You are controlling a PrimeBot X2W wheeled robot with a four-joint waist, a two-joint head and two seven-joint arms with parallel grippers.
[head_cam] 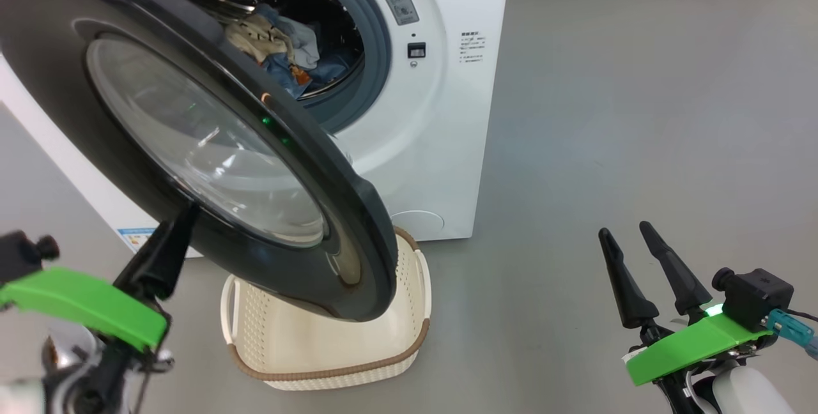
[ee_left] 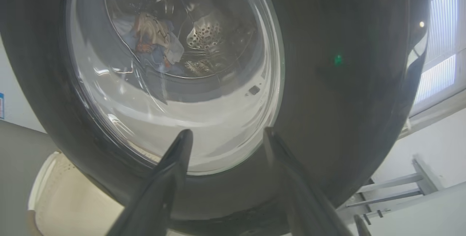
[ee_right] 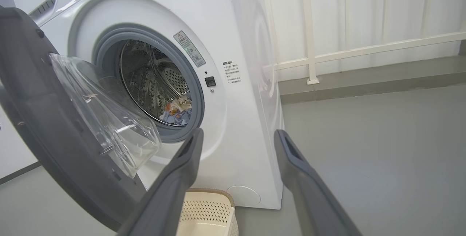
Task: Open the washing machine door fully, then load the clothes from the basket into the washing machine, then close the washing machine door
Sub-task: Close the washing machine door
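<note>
The washing machine (head_cam: pixel 441 145) stands with its round black washing machine door (head_cam: pixel 192 133) swung partway out over the basket (head_cam: pixel 332 372). The blue and cream clothes (head_cam: pixel 287 50) lie inside the steel drum, and the right wrist view shows the clothes (ee_right: pixel 176 112) there too. No garment shows in the cream basket. My left gripper (head_cam: pixel 179 229) is open at the door's lower outer face. In the left wrist view my left gripper (ee_left: pixel 227 136) has its fingers spread just below the glass window, nothing between them. My right gripper (head_cam: pixel 629 235) is open over the floor at the lower right, away from the machine.
Grey floor spreads to the right of the machine. A white railing (ee_right: pixel 309 28) and a low ledge run behind the machine's right side. The door overhangs the basket's back half.
</note>
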